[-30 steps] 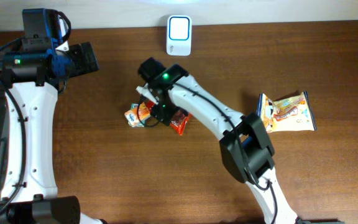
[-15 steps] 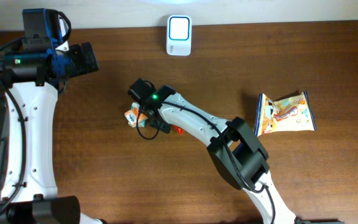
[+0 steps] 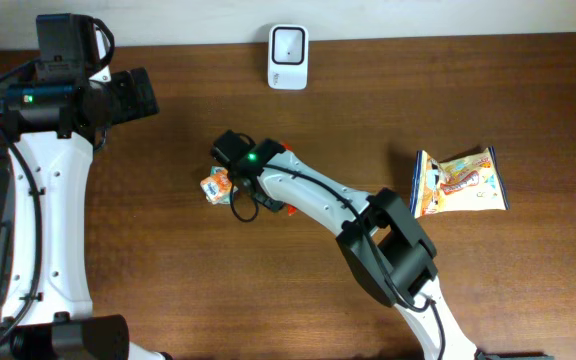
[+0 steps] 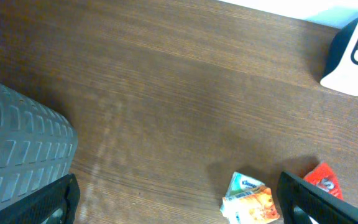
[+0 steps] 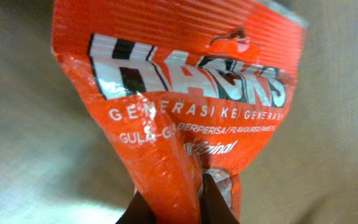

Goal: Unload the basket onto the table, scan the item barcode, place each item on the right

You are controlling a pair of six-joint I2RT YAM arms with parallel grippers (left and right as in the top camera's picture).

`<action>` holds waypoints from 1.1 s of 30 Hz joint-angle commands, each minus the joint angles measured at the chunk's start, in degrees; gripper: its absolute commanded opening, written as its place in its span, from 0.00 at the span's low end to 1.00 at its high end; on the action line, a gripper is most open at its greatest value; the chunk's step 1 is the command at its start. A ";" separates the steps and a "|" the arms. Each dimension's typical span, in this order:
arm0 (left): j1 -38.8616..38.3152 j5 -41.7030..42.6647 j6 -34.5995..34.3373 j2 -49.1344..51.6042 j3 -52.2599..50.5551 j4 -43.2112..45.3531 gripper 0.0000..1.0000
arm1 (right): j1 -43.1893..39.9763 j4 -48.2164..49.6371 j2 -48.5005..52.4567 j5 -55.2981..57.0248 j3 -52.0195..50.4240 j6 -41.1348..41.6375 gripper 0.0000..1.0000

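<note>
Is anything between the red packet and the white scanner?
Nothing visible. The right claw grips the red packet, and only bare table lies between it and the white scanner. The small orange carton sits beside the packet, off that line.

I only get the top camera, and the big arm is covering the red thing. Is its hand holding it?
Observer: Yes. The right wrist camera shows the right hand shut, pinching one end of the red packet.
Operator: What does it say on it?
Observer: Big white letters spell HACKS, with smaller writing underneath.
Operator: Do you see the stripy barcode?
Observer: No, there is no barcode on the side facing that camera.
</note>
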 commanded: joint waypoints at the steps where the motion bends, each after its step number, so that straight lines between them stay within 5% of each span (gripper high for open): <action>1: 0.07 0.22 0.31 0.15 -0.22 0.07 0.99 | -2.69 -3.80 -8.07 -19.54 7.56 3.72 0.04; 8: 0.07 0.20 0.31 0.15 -0.22 0.07 0.99 | -16.13 -4.24 -8.85 -72.32 3.10 3.74 0.04; 11: 0.07 0.20 0.31 0.15 -0.22 0.07 0.99 | -17.94 1.53 -7.65 -80.96 -4.02 4.04 0.04; 14: 0.07 0.20 0.31 0.15 -0.22 0.07 0.99 | -18.36 12.41 -6.34 -80.15 -12.81 11.39 0.04; 17: 0.07 0.20 0.31 0.15 -0.22 0.07 0.99 | -18.43 14.34 -6.05 -66.88 -15.21 15.21 0.04; 21: 0.07 0.22 0.31 0.15 -0.22 0.07 0.99 | -19.41 11.89 -6.21 -54.01 -13.92 15.52 0.15; 22: 0.07 0.22 0.31 0.15 -0.22 0.07 0.99 | -19.93 10.71 -6.21 -50.77 -13.53 15.52 0.26; 26: 0.07 0.20 0.31 0.15 -0.22 0.07 0.99 | -22.03 6.36 -6.23 -40.54 -12.22 15.47 0.33; 33: 0.07 0.22 0.31 0.15 -0.22 0.07 0.99 | -25.77 -6.93 -6.51 -34.77 0.81 9.18 0.54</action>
